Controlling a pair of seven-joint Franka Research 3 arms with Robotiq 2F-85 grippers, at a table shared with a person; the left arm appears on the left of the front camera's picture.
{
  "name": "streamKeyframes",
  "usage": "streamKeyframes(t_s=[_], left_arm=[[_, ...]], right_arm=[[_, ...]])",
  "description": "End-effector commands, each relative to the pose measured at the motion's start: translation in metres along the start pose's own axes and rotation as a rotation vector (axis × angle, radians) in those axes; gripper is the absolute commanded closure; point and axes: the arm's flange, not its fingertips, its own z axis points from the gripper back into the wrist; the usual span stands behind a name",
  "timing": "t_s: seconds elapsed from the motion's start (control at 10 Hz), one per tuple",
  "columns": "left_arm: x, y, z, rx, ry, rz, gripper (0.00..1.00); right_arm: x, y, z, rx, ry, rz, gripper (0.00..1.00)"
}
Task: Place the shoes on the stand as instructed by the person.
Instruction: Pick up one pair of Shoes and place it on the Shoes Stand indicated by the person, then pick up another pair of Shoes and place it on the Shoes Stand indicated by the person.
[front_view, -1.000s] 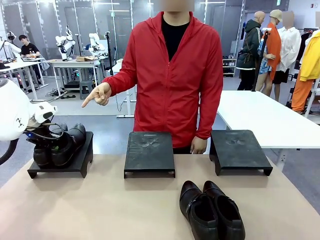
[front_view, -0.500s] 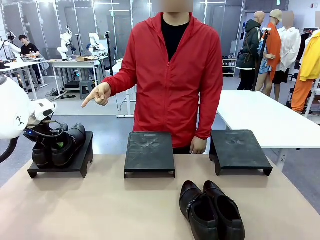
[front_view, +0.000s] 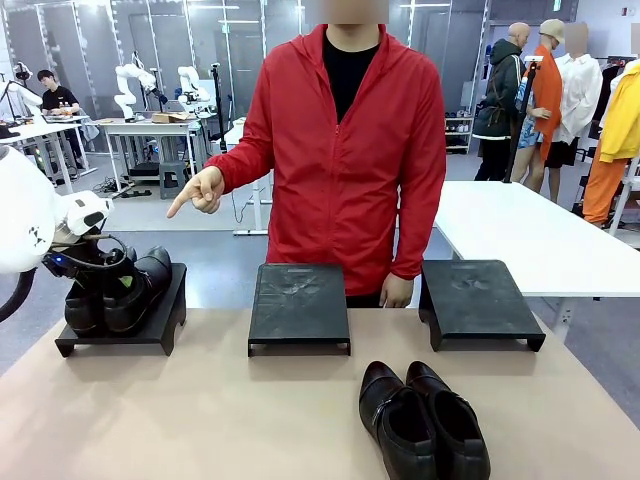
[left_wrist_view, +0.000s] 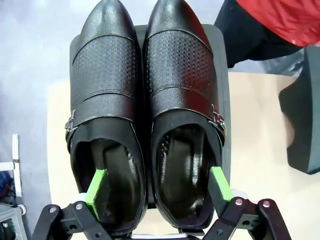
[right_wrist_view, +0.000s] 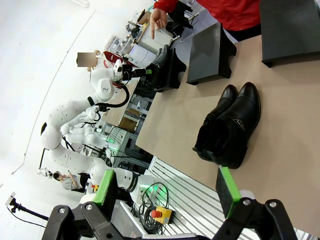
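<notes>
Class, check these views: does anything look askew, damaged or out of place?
Nothing stands out. One pair of shoes sits straight, side by side on the left stand; the other pair stands upright on the table.

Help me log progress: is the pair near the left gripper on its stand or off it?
On the stand. Both shoes sit upright, side by side, atop the leftmost black stand.

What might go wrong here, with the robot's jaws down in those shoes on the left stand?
The left arm's jaws stand open with a finger inside a shoe opening; lifting out may snag and drag the pair. The toes reach the far edge of the stand, so a tug might tip them off.
</notes>
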Motion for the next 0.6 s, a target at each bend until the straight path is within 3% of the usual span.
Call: streamKeyframes(t_s=[0.0,0.5], left_arm=[[0.0,0.0009,-0.0064,0.001,0.009,-0.004,0.0],[0.0,0.0009,-0.0064,0.001,0.009,-0.004,0.0]], right_arm=[[0.0005,0.0008,0.0002,0.007,-0.009,0.019,0.0],[0.0005,0.0008,0.0002,0.007,-0.009,0.019,0.0]])
